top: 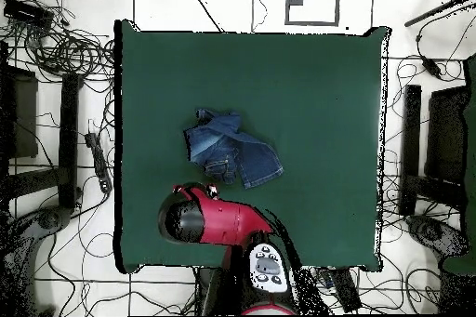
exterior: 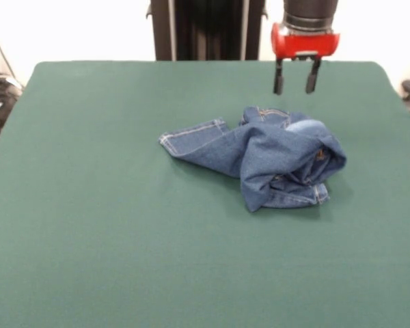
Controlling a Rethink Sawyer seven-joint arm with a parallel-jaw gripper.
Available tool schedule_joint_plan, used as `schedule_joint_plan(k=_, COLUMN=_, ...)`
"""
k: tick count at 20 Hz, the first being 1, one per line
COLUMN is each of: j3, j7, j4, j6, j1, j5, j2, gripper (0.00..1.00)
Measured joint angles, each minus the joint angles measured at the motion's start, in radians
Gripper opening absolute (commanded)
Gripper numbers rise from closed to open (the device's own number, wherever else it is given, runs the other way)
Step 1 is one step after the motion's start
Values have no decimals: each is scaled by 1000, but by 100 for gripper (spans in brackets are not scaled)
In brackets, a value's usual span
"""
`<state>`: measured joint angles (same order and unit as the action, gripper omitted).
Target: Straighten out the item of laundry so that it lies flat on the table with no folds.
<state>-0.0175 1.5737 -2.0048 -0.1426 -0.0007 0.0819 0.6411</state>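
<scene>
The item of laundry, a small pair of blue jeans (exterior: 266, 158), lies crumpled on the dark green table (exterior: 89, 225), right of centre in the front view. One leg with a pale stitched hem reaches left; the rest is bunched and folded over itself. From overhead, the jeans (top: 229, 149) sit left of the table's (top: 325, 99) middle. My gripper (exterior: 295, 83) hangs open and empty above the table, just behind the heap and not touching it. In the overhead view the red arm head (top: 186, 216) covers the fingers.
Cables, dark stands and equipment lie on the floor around the table (top: 65, 53). The arm's black column (exterior: 205, 31) rises behind the far table edge.
</scene>
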Motion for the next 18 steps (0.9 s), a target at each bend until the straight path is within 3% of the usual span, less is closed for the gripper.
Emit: schedule_joint_plan(k=18, j3=-43, j7=0, j4=84, j6=0, j1=22, j5=11, j2=-5, gripper=100)
